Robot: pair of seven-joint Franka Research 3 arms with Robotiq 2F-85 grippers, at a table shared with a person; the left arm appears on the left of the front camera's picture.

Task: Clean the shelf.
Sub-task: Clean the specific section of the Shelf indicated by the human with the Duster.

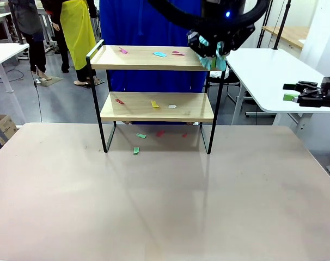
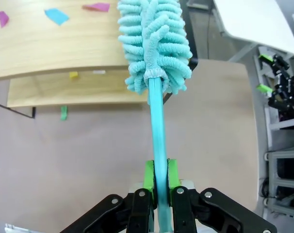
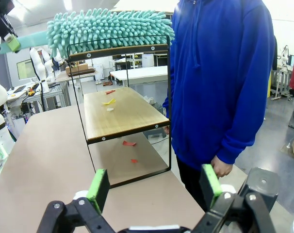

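Your left gripper is clamped tight on the thin turquoise handle of a fluffy teal microfibre duster. It grips low on the stem, I judge so the head can reach over the boards with the arm clear of the frame.

The small two-tier shelf of light wooden boards in a thin black metal frame stands at twelve o'clock on the beige table. The duster head is at the top board's three o'clock end. Small coloured paper scraps lie toward nine o'clock from it, so a sweep that way looks like the step in hand.

Your right gripper has its jaws wide apart and holds nothing. It is parked out at three o'clock, probably to stay out of the way.

The front view half hides the duster behind the wrist, while the left wrist view shows the grip plainly. The right wrist view shows the head lying along the top board and a person in a blue hooded top just beside the shelf. You cannot tell whether the head touches the wood.
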